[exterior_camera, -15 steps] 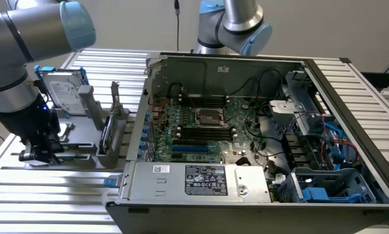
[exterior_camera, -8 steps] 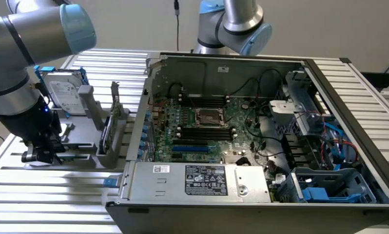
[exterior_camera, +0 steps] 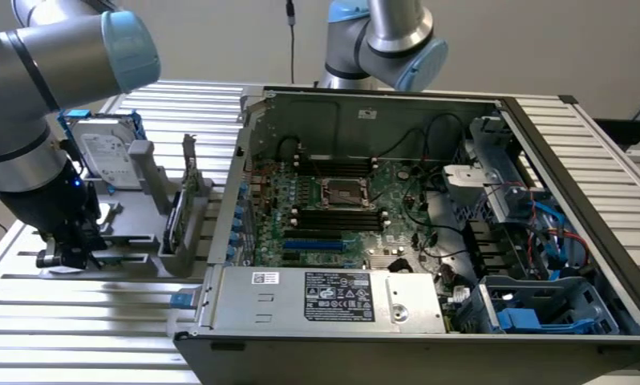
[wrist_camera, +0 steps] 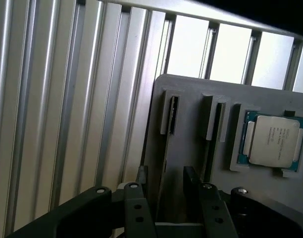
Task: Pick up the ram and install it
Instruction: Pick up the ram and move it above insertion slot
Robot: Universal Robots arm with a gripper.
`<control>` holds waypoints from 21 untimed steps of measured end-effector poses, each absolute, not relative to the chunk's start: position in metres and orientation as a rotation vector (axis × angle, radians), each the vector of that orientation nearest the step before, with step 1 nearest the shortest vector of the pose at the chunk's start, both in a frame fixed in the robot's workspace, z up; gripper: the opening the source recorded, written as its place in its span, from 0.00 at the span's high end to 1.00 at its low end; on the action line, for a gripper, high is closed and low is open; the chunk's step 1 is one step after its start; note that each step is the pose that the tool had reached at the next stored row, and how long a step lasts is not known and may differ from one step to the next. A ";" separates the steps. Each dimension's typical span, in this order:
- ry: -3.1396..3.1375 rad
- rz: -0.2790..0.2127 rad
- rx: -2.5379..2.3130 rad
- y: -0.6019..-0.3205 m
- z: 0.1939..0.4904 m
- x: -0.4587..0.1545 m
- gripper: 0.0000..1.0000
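Grey plastic forms the holder (wrist_camera: pixel 191 148) that fills the near ground of the wrist view, with two narrow grooves cut in it and the square silver processor (wrist_camera: pixel 273 141) seated just beside them. Along one groove runs a thin dark edge, which I take to be the ram (wrist_camera: pixel 165 153) standing on its long side and seen edge-on, though too little of it shows to be sure. The gripper (wrist_camera: pixel 169 196) hangs directly over that groove with its black fingers (wrist_camera: pixel 141 198) spread, one on each side of the edge and a gap showing on both sides, so nothing is pinched. The stick's long axis runs straight out from between the fingers toward the holder's far rim and the ribbed aluminium table (wrist_camera: pixel 67 99), and the closing line of the fingers lies square across its thin faces. In the exterior view the arm stands low at the holder's end toward that view's left, in front of the upright hard drive (exterior_camera: pixel 104 156), while the motherboard's black slots (exterior_camera: pixel 342 218) lie well apart, inside the open computer case (exterior_camera: pixel 512 112) toward that view's right.
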State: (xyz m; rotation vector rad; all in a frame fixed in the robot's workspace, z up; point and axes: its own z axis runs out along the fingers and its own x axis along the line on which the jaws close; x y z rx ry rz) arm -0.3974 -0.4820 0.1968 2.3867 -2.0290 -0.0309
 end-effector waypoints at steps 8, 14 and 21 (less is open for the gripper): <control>-2.026 -0.041 2.383 -0.483 0.196 -0.396 0.58; -2.029 -0.049 2.387 -0.483 0.196 -0.395 0.58; -2.034 -0.058 2.392 -0.484 0.196 -0.394 0.66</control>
